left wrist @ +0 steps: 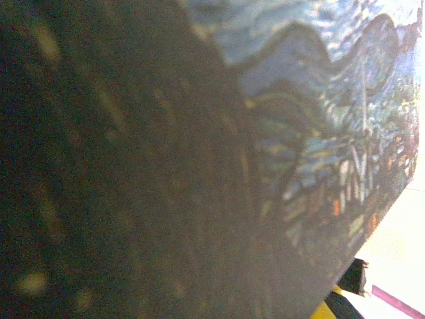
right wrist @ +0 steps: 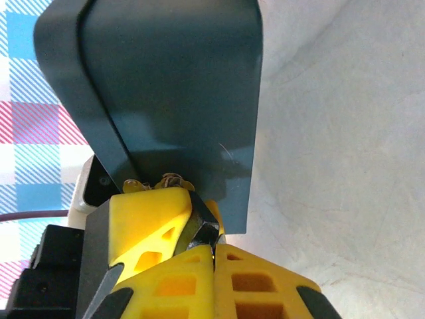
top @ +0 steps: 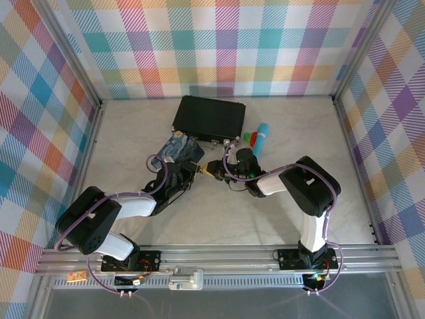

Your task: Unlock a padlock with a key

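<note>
In the right wrist view the padlock [right wrist: 204,229] shows as a small dark squarish body pinched between the yellow fingers [right wrist: 143,216] of my left gripper [top: 194,171], with small brassy metal loops just above them. My right gripper [right wrist: 214,247] is shut, its two yellow fingers pressed flat together and their tip touching the padlock's body. A thin grey sliver of the key [right wrist: 214,243] shows at the seam where they meet; the rest of the key is hidden. From above, both grippers meet tip to tip at the table's middle, the right gripper [top: 214,170] just right of the left.
The blue starry tin [top: 176,149] lies right behind my left gripper and its painted lid [left wrist: 319,133] sits very close to the left wrist camera. A black case [top: 209,116] stands further back. A teal pen-like stick [top: 260,136] lies to its right. Checked walls enclose the table.
</note>
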Robot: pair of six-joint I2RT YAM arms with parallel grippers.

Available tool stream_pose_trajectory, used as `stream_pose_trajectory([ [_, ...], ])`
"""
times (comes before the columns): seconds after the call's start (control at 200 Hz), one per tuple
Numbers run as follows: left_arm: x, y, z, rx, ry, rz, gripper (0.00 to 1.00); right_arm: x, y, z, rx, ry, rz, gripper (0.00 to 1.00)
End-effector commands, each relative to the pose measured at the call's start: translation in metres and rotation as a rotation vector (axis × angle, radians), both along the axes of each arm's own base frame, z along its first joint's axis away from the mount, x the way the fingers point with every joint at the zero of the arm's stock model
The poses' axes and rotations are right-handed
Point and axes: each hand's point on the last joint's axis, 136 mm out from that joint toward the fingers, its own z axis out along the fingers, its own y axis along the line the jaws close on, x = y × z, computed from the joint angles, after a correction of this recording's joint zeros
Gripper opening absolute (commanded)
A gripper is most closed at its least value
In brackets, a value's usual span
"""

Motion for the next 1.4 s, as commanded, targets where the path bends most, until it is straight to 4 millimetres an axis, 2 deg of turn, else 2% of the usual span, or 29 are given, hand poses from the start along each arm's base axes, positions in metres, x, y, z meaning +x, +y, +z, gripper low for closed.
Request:
stream_pose_trajectory([
  [0.0, -0.03, -0.026, -0.007, -0.046, 0.069, -0.173, 0.0, 0.012, 0.004, 0.041, 0.13, -0.022, -0.012, 0.0],
  [0.125, -0.029, -0.022, -0.012, 0.012, 0.02, -0.203, 0.0, 0.003, 0.006, 0.053, 0.176, 0.11, 0.027, 0.0],
  [0.255, -0.029, -0.014, -0.016, 0.116, -0.043, -0.216, 0.0, -0.003, 0.009, 0.071, 0.38, 0.39, 0.055, 0.0],
  [0.34, -0.029, -0.004, -0.017, 0.191, -0.078, -0.2, 0.0, -0.002, 0.011, 0.075, 0.534, 0.636, 0.035, 0.0],
  [0.4, -0.027, -0.001, -0.012, 0.232, -0.112, -0.198, 0.0, -0.007, 0.014, 0.072, 0.565, 0.805, 0.021, 0.0],
  [0.635, -0.027, 0.011, -0.003, 0.403, -0.181, -0.209, 0.0, 0.0, 0.017, 0.114, 0.722, 0.884, -0.045, 0.0],
  [0.745, -0.027, 0.016, -0.004, 0.419, -0.216, -0.186, 0.0, 0.002, 0.015, 0.121, 0.761, 0.888, -0.076, 0.0],
  [0.86, -0.024, 0.015, -0.003, 0.429, -0.24, -0.172, 0.0, -0.001, 0.016, 0.113, 0.752, 0.896, -0.094, 0.0],
  [1.02, -0.02, 0.013, -0.009, 0.411, -0.241, -0.145, 0.0, -0.004, 0.015, 0.089, 0.703, 0.881, -0.125, 0.0],
  [1.195, -0.017, 0.013, -0.019, 0.387, -0.213, -0.118, 0.0, -0.004, 0.01, 0.056, 0.58, 0.745, -0.118, 0.0],
  [1.35, -0.013, 0.008, -0.023, 0.357, -0.201, -0.111, 0.0, -0.001, -0.007, 0.028, 0.479, 0.602, -0.148, 0.0],
  [1.395, -0.012, 0.005, -0.023, 0.353, -0.201, -0.115, 0.0, -0.001, -0.011, 0.021, 0.445, 0.563, -0.149, 0.03],
])
